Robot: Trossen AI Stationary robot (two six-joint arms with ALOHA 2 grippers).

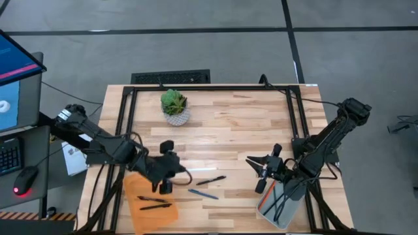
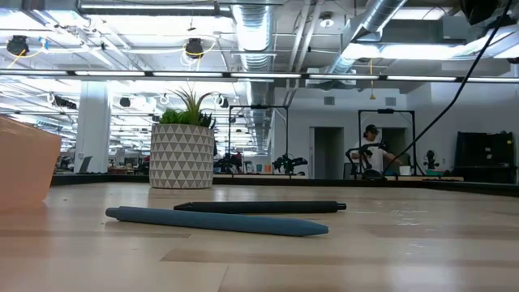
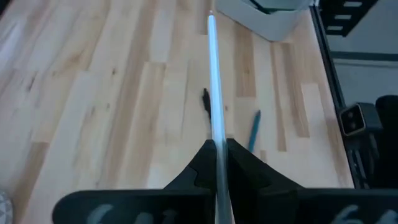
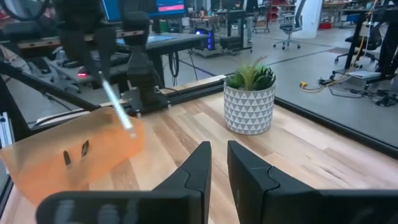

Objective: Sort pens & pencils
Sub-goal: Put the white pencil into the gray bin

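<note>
The left tool (image 3: 219,155) is pinching a thin white pencil (image 3: 214,93) that sticks straight out ahead. The orange tray (image 1: 147,202) lies just behind it; the white bin (image 1: 281,205) is far ahead.

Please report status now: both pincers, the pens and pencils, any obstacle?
Left pincer shut on white pencil, beside orange tray. Right pincer empty, above bare table. Black pen and blue pen lie mid-table. No obstacle seen.

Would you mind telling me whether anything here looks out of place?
Nothing looks damaged or spilled. The left gripper is shut on a pale pencil, and a black pen and a blue pen lie loose on the table.
</note>
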